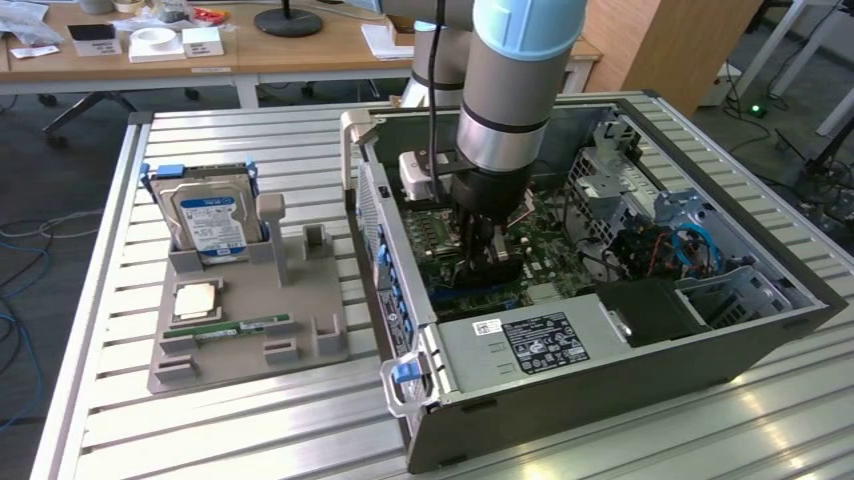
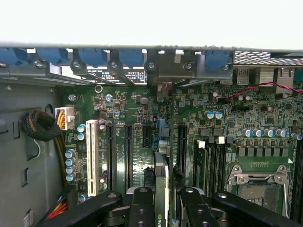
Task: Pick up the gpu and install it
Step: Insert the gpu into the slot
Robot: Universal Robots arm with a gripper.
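A robot arm reaches down into an open computer case [image 1: 747, 330] lying on a slatted metal worktop [image 1: 267, 420]. Its hand [image 2: 161, 198] is clamped on the gpu [image 2: 161, 189], a thin dark card held edge-on just above the green motherboard [image 2: 137, 113], among the black expansion slots. Beside the case, a grey holder [image 1: 247, 330] carries a hard drive [image 1: 211, 220] standing upright and a memory stick [image 1: 240, 327].

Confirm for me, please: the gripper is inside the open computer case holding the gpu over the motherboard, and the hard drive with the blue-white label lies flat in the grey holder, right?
Not quite. The exterior view shows the hard drive standing upright in the grey holder, not lying flat. The rest holds: the gripper is inside the open computer case, holding the gpu over the motherboard.
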